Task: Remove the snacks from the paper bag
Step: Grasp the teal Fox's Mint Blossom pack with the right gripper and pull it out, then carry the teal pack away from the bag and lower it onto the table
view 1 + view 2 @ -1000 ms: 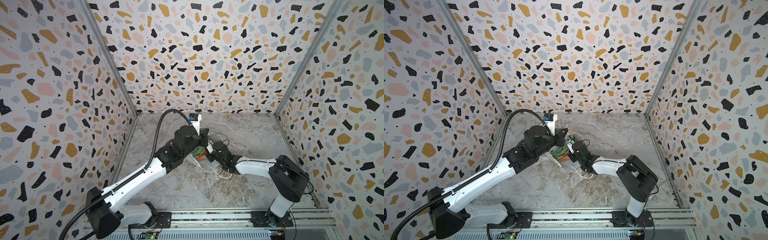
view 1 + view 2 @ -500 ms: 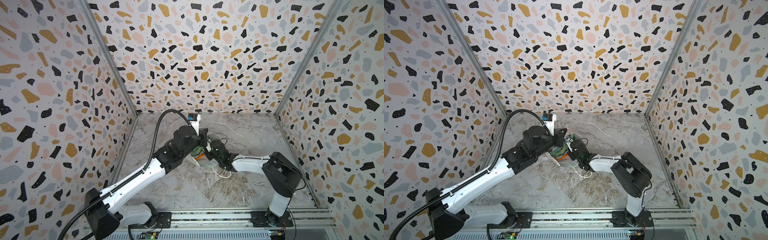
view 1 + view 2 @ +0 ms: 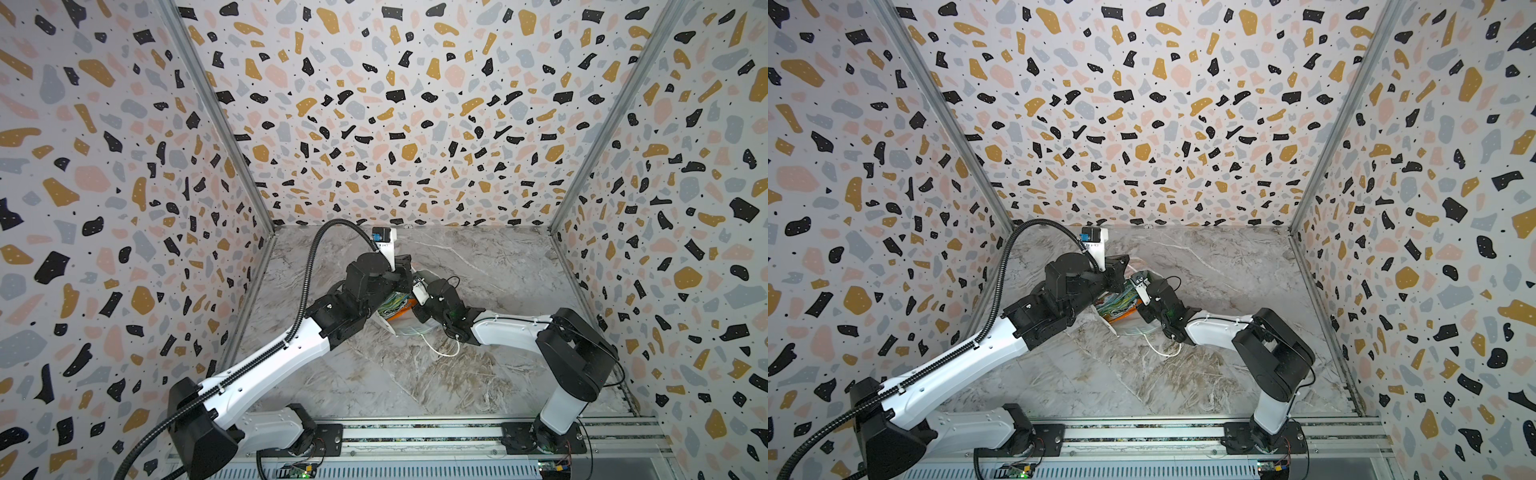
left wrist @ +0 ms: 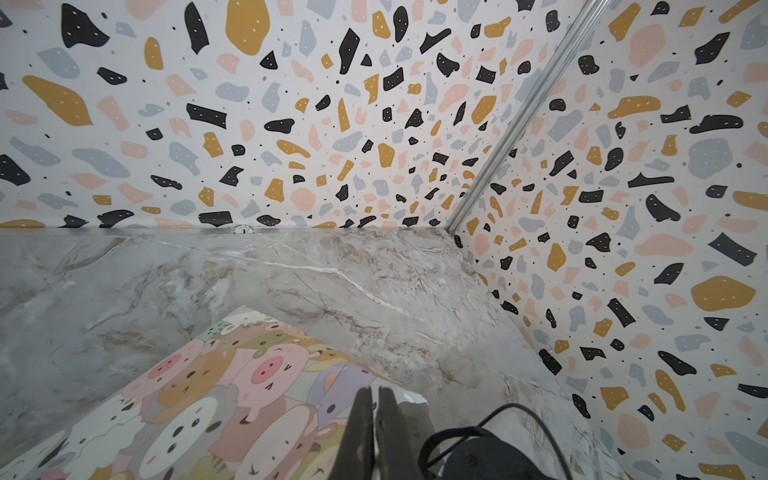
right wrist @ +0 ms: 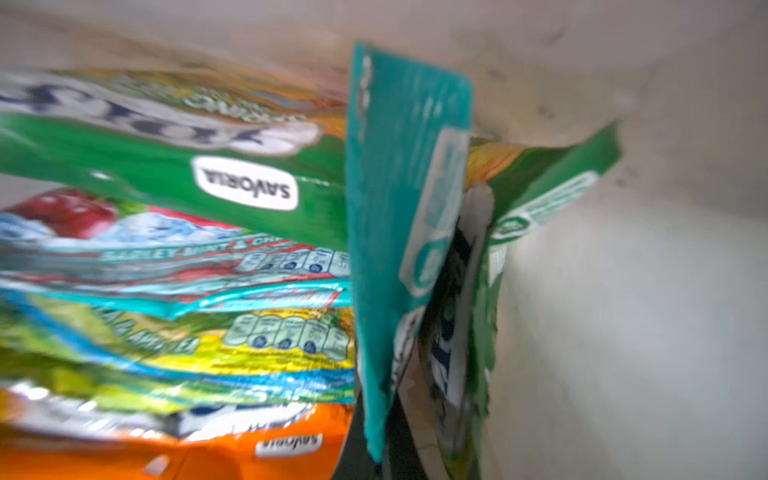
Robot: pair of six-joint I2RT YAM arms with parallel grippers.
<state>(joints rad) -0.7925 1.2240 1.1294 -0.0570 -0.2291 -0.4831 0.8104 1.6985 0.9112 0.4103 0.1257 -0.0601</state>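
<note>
Left wrist: left fingers (image 4: 362,436) pinch paper bag (image 4: 199,395) rim.
Right wrist: right fingers (image 5: 401,449) pinch teal packet (image 5: 399,166).
Top views: bag mouth toward 5 o'clock.

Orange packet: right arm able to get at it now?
Likely not right away: right gripper is inside the paper bag beside the orange packet, but its jaws are shut on a teal packet.

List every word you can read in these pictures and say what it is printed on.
"SAVORIA", upside down: green packet.
"SAVORIA", upside down: orange packet.
"BARLEY MINT & CH", cut off: teal-red packet.
Too blurred to read: the green packet's big blue logo, and all small print, including the teal packet's.
</note>
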